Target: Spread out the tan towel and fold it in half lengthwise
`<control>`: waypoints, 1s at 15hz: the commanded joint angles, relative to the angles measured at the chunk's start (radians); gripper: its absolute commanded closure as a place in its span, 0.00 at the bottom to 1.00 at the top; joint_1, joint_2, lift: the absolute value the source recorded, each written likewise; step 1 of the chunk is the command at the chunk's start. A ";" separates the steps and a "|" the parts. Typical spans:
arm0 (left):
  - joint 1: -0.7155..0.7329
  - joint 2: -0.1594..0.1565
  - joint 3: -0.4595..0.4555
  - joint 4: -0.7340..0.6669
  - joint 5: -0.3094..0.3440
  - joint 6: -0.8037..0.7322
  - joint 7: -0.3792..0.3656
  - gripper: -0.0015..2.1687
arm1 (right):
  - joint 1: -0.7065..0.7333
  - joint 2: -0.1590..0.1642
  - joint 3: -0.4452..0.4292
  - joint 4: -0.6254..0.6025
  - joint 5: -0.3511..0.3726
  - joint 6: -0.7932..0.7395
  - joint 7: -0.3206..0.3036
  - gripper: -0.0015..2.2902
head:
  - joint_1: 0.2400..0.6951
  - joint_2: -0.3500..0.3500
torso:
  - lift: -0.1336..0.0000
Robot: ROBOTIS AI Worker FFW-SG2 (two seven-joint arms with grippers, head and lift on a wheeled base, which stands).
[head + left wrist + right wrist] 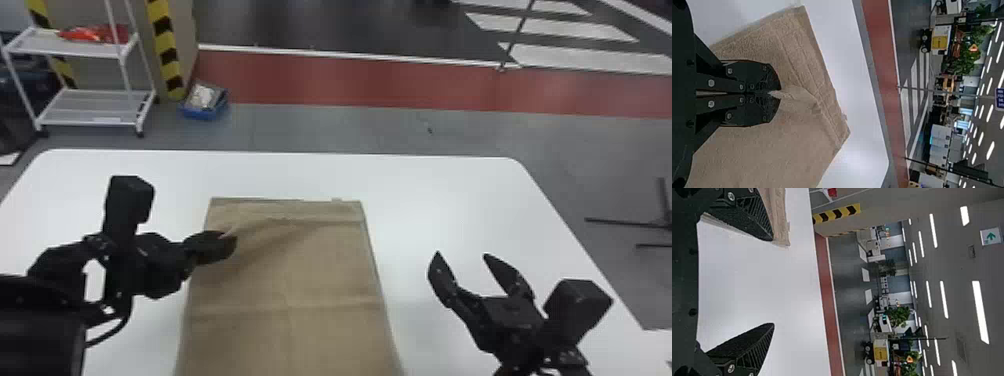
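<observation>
One tan towel (pixel 300 280), on the one white table (pixel 435 190). We see it spread mostly flat, its length running away from us; the near end passes out of the head view, so we cannot tell where it stops. Far edge fairly straight, one small tab (pixel 336 200) sticking out near its right corner. We count two crosswise creases, one close to the far edge, one farther down, plus a faint lengthwise line near the middle. Cloth looks matte, with a raised pleat on the left part, a shallow ridge slanting from there toward the far right.

Two grippers. Left gripper (pixel 228 244) is over the towel's left edge; fingers pressed together, the pleat pinched between their tips. Right gripper (pixel 461 254) is to the right of the towel, apart from it, fingers spread wide with nothing between them.

Beyond the towel and to its left, on the floor: one white cart (pixel 80 48) with two shelves in sight, red-orange stuff (pixel 95 34) on the upper; one blue box (pixel 202 114) beside it. Straight beyond the towel we note one red floor band (pixel 350 80).
</observation>
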 commanded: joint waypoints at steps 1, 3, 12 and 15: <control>0.130 -0.002 -0.021 -0.209 0.012 0.077 0.005 0.83 | -0.008 0.002 -0.032 0.000 -0.026 0.009 0.001 0.05 | 1.00 0.27 | 0.11; 0.278 -0.001 -0.064 -0.387 0.008 0.095 0.021 0.83 | -0.013 0.002 -0.076 -0.002 -0.054 0.015 0.005 0.05 | 1.00 0.20 | 0.11; 0.449 0.018 -0.342 -0.395 -0.074 -0.025 0.120 0.01 | -0.021 0.002 -0.145 0.003 -0.103 0.037 0.006 0.05 | 1.00 0.00 | 0.11; 0.447 0.021 -0.331 -0.413 -0.071 -0.028 0.122 0.02 | -0.021 0.002 -0.137 -0.003 -0.091 0.034 0.048 0.05 | 1.00 0.00 | 0.11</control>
